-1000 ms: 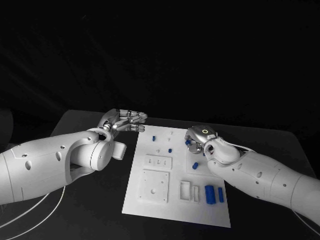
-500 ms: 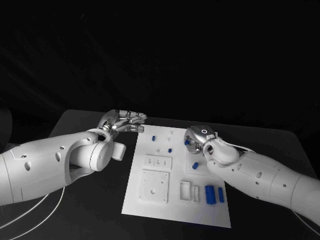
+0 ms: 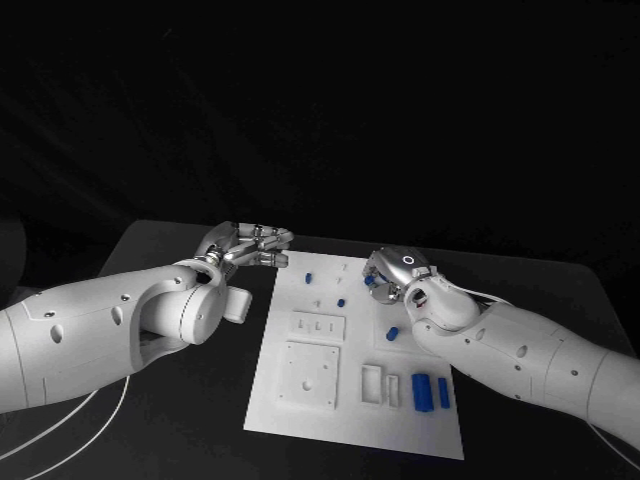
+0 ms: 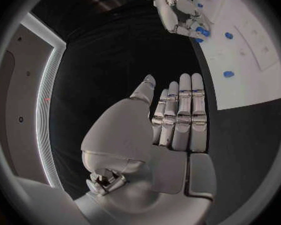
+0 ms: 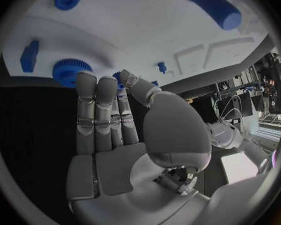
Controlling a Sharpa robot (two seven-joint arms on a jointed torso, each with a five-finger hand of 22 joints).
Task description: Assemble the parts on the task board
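Task board (image 3: pixel 352 395) lay white on the table, blue parts (image 3: pixel 430 390) scattered across it. Left hand (image 3: pixel 248 244) hovered beside it with straight fingers, grasping nothing. Right hand (image 3: pixel 388 277) pinched a small blue part (image 4: pixel 202 32).

From your head camera, the right silver many-fingered hand (image 3: pixel 391 274) shows a small blue piece between its thumb and fingertips, so you can tell that it grips one. In its wrist camera, a blue ridged round piece (image 5: pixel 70 71) sits half hidden behind the fingertips (image 5: pixel 86 80).
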